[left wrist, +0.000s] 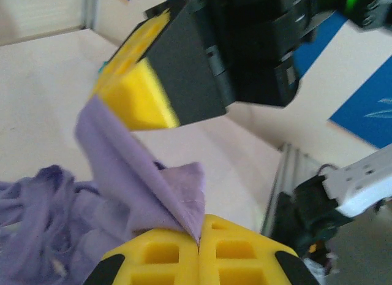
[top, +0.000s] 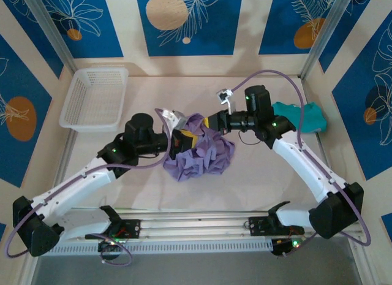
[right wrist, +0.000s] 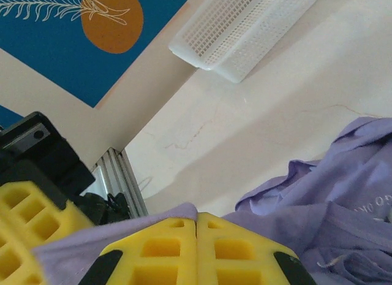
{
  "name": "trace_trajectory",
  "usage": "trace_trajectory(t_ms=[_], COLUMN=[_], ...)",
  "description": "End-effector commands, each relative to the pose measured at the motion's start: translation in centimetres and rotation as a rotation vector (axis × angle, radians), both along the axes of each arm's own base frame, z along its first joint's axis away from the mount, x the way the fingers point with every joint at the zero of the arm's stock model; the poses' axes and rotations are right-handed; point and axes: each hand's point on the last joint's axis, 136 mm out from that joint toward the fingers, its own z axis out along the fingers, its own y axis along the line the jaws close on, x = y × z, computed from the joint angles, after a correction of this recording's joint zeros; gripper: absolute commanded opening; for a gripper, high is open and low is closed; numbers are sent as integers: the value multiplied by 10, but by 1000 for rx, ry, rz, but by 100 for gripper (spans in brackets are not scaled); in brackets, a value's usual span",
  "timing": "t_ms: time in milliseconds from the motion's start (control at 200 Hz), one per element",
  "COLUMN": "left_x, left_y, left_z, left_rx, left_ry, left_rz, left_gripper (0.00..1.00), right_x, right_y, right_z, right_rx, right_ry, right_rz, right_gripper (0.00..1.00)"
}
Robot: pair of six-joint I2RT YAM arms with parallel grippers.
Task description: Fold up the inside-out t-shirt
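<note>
Lavender inside-out t-shirt [top: 202, 157] bunched mid-surface [top: 263, 178], top part pulled up betw. both tools. Left wrist view: left tool [left wrist: 199, 245] clenched on a fabric corner, strip stretched up to right tool [left wrist: 122, 95], also clamped on the cloth. Right wrist view: faint print on fabric, rest of shirt heaped lower right. Top view: tools almost tip to tip over heap. White plastic basket [top: 95, 100] far left, teal garment [top: 303, 116] behind right arm, both apart from shirt.

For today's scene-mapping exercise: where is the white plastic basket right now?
Top view: the white basket sits at the far-left corner of the table, beyond the left arm, apart from the lavender t-shirt at centre.
</note>
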Motion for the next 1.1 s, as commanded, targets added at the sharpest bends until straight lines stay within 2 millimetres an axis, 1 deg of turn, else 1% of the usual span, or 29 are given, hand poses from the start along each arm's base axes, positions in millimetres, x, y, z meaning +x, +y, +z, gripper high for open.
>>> trace_trajectory(t_ms=[0, 80, 150, 215, 290, 390, 475, 585, 705, 865, 970, 1065, 1095], left_x=[-17, -8, -3, 3, 8, 12, 14, 16, 18, 18, 20, 24, 26], left_y=[-1, 4, 7, 10, 13, 14, 15, 15, 16, 16, 16, 18, 20], left_z=[32, 32, 33, 34, 34, 34, 33, 34, 34, 34, 33, 32, 31], left_rx=[-157, -166, -181, -196, -207, -215, -215, -219, -219, -222, -221, -213, -209], left_ry=[42, 38, 34, 41, 50, 55, 60, 61, 64, 63, 65, 63, 65], left_rz=[-84, -34, -9, 12, 34, 51, 61, 72, 80, 80, 86, 111, 122], left_gripper=[0, 0, 0, 0, 0, 0, 0, 0, 0, 0, 0, 0, 0], right_x=[19, 14, 6, -7, -26, -51, -65, -78, -83, -74, -74, -79, -80], right_y=[-6, -14, -24, -31, -34, -26, -15, 0, 10, 21, 32, 40, 41], right_z=[-4, -8, -6, -3, 2, 3, -5, -18, -30, -41, -43, -43, -44], right_rx=[-60, -103, -124, -126, -103, -63, -52, -69, -107, -131, -125, -84, -77], right_ry=[1, -7, -41, -72, -116, -153, -145, -144, -160, -128, -112, -90, -82], right_rz=[-87, -110, -132, -135, -111, -55, -12, 33, 39, 21, 47, 82, 87], right_gripper=[9, 16, 22, 27, 32, 38, 40, 42, 42, 42, 42, 42, 39])
